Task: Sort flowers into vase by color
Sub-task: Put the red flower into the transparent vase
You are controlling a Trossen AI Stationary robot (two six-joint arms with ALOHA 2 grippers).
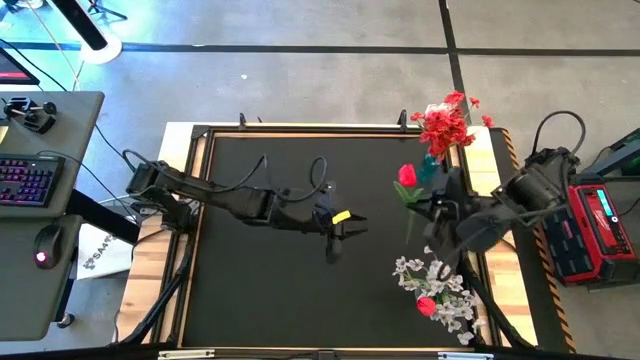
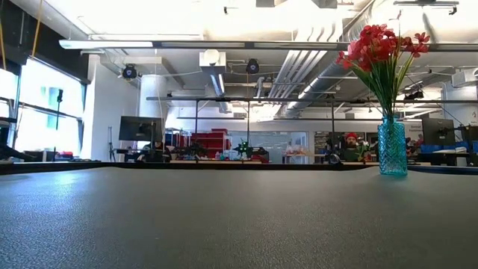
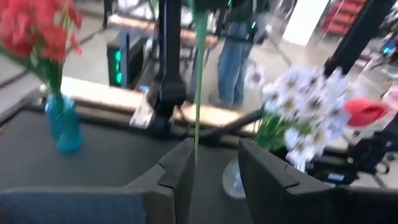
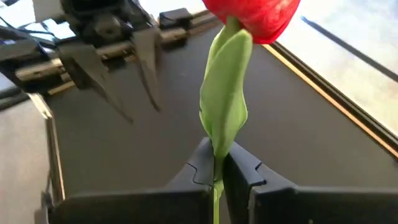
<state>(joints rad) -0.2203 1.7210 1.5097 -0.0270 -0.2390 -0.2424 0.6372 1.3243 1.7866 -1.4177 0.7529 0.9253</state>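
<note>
Right gripper (image 4: 217,171) clamps a red bud's stem (image 4: 225,106) — left gripper (image 1: 345,225) open mid-table, blue vase (image 1: 432,165) nearby.

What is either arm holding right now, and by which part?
The right tool is shut on the red tulip, pinching its green stem just below the leaf. The left tool, over the table's middle, is open and holds nothing.

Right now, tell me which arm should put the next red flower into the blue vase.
Right. The right gripper is shut on the red bud's stem, beside the blue vase of red blossoms. The left gripper hangs open over the table's middle, farther away and holding nothing.
</note>
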